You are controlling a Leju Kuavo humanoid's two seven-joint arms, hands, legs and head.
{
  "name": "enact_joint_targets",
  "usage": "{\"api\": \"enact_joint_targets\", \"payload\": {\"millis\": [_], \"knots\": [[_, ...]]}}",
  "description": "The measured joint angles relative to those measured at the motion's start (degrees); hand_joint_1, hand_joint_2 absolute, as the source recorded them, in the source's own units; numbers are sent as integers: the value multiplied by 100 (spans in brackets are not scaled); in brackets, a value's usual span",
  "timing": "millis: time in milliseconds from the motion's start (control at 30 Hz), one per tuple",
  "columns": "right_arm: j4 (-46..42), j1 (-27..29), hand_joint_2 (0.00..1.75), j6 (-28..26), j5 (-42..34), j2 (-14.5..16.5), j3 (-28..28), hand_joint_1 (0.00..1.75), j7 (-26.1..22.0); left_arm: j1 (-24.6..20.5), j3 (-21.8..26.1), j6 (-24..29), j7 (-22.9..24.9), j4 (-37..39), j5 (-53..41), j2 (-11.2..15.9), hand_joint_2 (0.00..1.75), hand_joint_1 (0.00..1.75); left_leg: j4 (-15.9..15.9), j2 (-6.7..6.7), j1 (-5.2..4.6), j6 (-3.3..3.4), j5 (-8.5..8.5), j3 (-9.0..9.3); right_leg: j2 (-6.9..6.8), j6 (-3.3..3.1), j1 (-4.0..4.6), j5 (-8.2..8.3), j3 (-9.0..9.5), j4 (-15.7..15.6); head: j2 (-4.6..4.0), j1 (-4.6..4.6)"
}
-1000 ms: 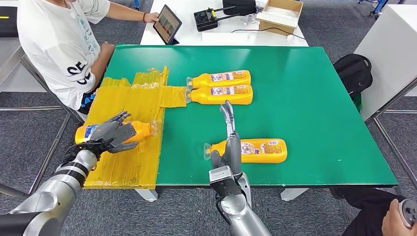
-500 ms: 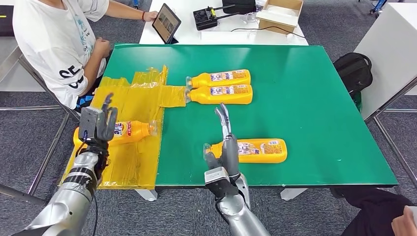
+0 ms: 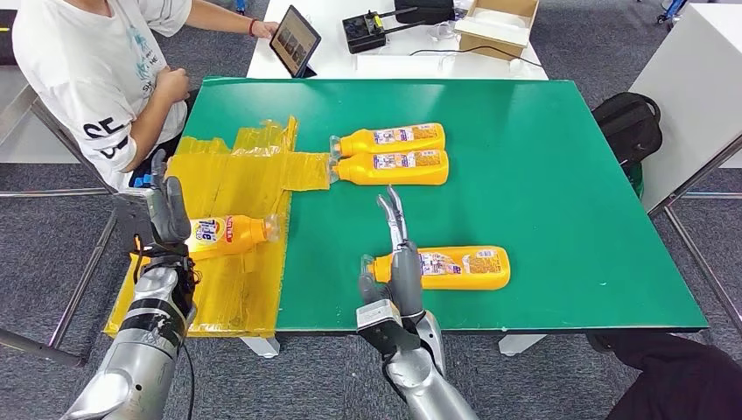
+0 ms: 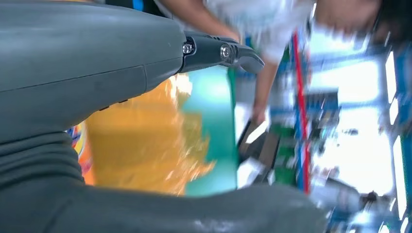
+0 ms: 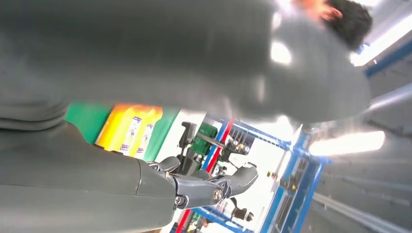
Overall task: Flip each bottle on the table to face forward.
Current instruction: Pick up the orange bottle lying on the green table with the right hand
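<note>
A workroom with grey carpet and a green tabletop at its centre.

The green tabletop [image 3: 542, 175] stands on grey carpet floor [image 3: 52, 254], and wrinkled yellow plastic sheeting [image 3: 245, 184] covers its left part. Beyond the tabletop's far edge is a white table [image 3: 394, 63] carrying a propped tablet [image 3: 294, 41], a black device [image 3: 366, 31] with cables, and an open cardboard box [image 3: 497, 23]. A person in a white T-shirt [image 3: 87, 79] sits at the tabletop's far-left corner. To its right, a black backpack [image 3: 628, 129] lies on the floor beside a white cabinet [image 3: 696, 87]. Light is bright and even.
</note>
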Motion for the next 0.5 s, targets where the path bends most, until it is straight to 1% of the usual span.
{"api": "enact_joint_targets", "payload": {"millis": [100,200,267,333,500], "knots": [[56,-20,175,207,224,-68,56,0,249,175,-7,174,-43,-313,123,-85,175,0,0,-1,-2,0,0,-4,-1,0,-2,0,-1,-1,0,1],[83,-64,175,714,435,-298,44,0,777,544,-162,498,-55,-778,61,-166,175,0,0,0,-6,2,-1,-4,-1,0,-5,0,-1,-3,0,0],[62,-114,175,1161,628,-553,-19,0,1203,863,-306,707,-56,-1091,-70,-203,175,0,1,-1,-8,3,-3,-5,-1,1,-9,0,-2,-6,0,-1],[41,-209,175,1530,911,-873,-107,0,1594,1195,-436,838,-56,-1385,-197,-247,175,0,1,-3,-13,4,-3,-6,-1,2,-14,0,-2,-7,0,-1],[90,-551,175,1925,1691,-1576,-387,0,2214,1853,-707,886,-34,-1936,-294,-383,175,0,2,-3,-18,6,-3,-8,-1,7,-18,4,-4,-8,0,-1]]}}
